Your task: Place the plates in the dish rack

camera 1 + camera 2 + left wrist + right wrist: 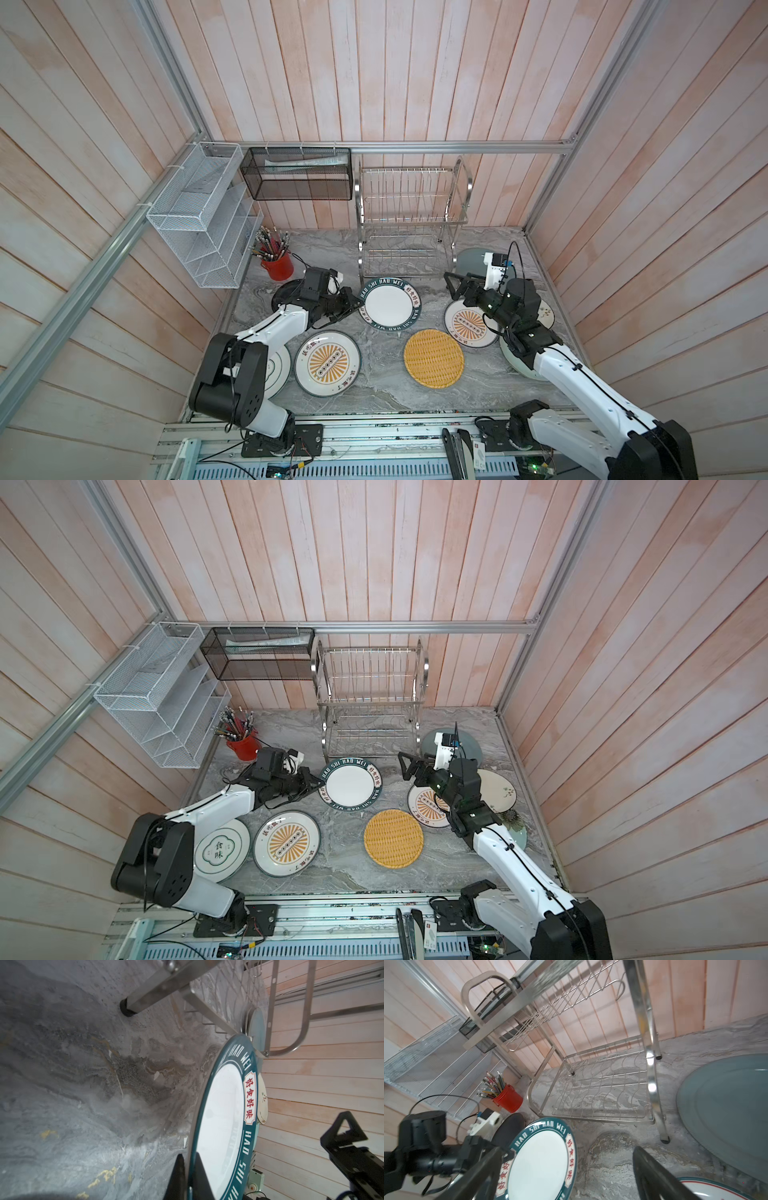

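"HAO SHI HAO WEI" rings the teal-rimmed plate (390,304), with red "好食好味" on its cream panels; the white plate (219,850) reads "食味".

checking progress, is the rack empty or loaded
Empty: both tiers of the rack show only bare prongs, with no plate in them.

Teal plate (514,360) — mostly under right arm (569,370), dark plate (284,295) — half behind left arm (274,328)

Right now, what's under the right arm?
Four plates lie there: an orange sunburst plate, a cream floral plate, a pale teal plate and a grey-blue plate. The right arm covers part of each; the covered parts cannot be seen.
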Robot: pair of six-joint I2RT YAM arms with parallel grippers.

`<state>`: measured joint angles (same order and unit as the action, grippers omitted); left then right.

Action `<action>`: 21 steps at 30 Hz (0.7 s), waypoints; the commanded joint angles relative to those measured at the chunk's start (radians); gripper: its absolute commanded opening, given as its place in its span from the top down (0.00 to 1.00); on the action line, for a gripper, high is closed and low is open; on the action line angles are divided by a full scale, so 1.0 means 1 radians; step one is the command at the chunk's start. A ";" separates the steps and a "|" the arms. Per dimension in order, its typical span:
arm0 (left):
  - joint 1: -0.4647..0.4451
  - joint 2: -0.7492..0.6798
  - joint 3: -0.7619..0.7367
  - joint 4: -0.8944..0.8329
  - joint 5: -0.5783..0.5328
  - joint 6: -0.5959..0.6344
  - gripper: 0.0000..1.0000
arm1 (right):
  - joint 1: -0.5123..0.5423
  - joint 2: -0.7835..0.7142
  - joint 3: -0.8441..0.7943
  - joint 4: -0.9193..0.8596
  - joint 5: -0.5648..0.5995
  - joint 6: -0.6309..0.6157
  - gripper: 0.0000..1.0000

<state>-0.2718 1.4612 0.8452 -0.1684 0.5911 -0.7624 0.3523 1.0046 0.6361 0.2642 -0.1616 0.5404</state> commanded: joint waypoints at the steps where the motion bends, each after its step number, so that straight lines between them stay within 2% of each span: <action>1: 0.022 -0.102 0.035 -0.143 -0.042 0.000 1.00 | 0.007 0.017 0.026 -0.005 0.115 0.018 0.02; 3: 0.042 -0.136 0.071 -0.205 -0.058 0.002 1.00 | 0.025 0.024 0.023 0.057 0.058 -0.028 0.02; 7: 0.050 -0.156 0.205 -0.375 -0.150 0.038 1.00 | 0.160 0.030 0.011 0.185 0.053 -0.259 0.02; 11: 0.058 -0.114 0.362 -0.548 -0.212 0.065 1.00 | 0.351 0.029 -0.059 0.326 0.090 -0.641 0.02; 15: 0.055 -0.089 0.484 -0.662 -0.311 0.060 1.00 | 0.490 0.096 -0.034 0.284 0.173 -0.897 0.02; 20: 0.027 -0.038 0.611 -0.769 -0.377 0.034 1.00 | 0.596 0.212 0.033 0.228 0.232 -1.095 0.02; 21: 0.019 -0.030 0.628 -0.780 -0.383 0.028 1.00 | 0.606 0.240 0.056 0.212 0.232 -1.117 0.05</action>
<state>-0.2306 1.4086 1.4113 -0.8669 0.2592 -0.7219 0.9241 1.1973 0.6228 0.5079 0.0166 -0.3824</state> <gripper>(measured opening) 0.071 0.968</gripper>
